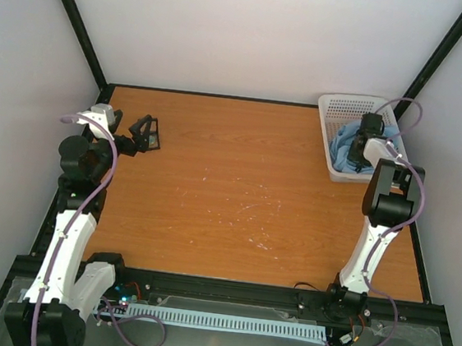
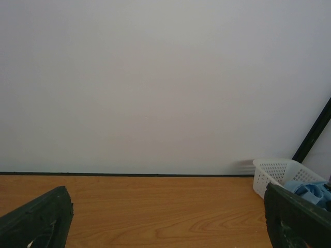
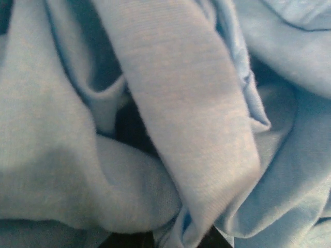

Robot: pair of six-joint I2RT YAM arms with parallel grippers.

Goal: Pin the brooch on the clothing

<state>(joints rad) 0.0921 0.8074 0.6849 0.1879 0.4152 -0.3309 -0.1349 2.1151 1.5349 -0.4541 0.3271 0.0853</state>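
While the right gripper (image 1: 366, 131) is pinching its jaws shut on a limp, light shirt (image 3: 181, 129) fold, the left gripper (image 1: 147, 134) is hovering, jaws open.

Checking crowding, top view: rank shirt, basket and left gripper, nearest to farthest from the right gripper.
1. Shirt, bunched in the basket; the right gripper is down in it.
2. Basket, far right corner, around both.
3. Left gripper, far over on the left side.
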